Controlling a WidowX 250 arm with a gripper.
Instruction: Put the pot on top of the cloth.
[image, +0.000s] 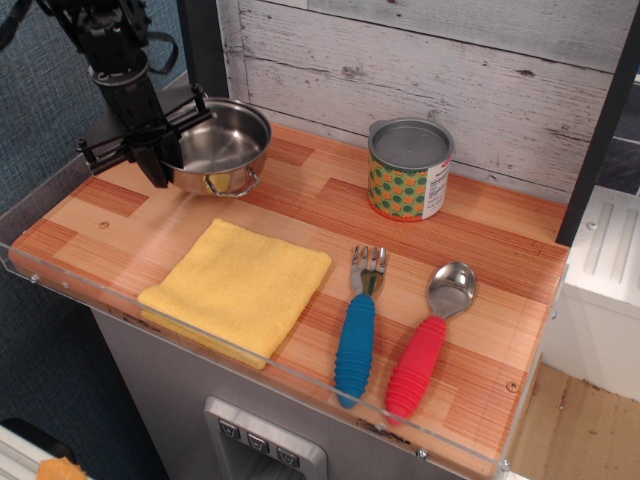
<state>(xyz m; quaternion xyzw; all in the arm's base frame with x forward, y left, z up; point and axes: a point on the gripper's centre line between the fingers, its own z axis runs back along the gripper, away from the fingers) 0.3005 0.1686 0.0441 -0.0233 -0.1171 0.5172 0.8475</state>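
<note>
Now the black gripper (163, 150) pinches the left rim of the small round shiny steel pot (215, 146), tilted near the table's back-left corner, apart from the square soft yellow cloth (238, 287) lying flat by the front edge.

- One steel pot (222, 145), at the far left.
- One yellow cloth (238, 286), near left.
- One patterned tin can (409, 169), far middle.
- One fork (360, 325) (blue handle) and one spoon (430, 338) (red handle), side by side at the near right.
- One wooden table (500, 300) under everything.
</note>
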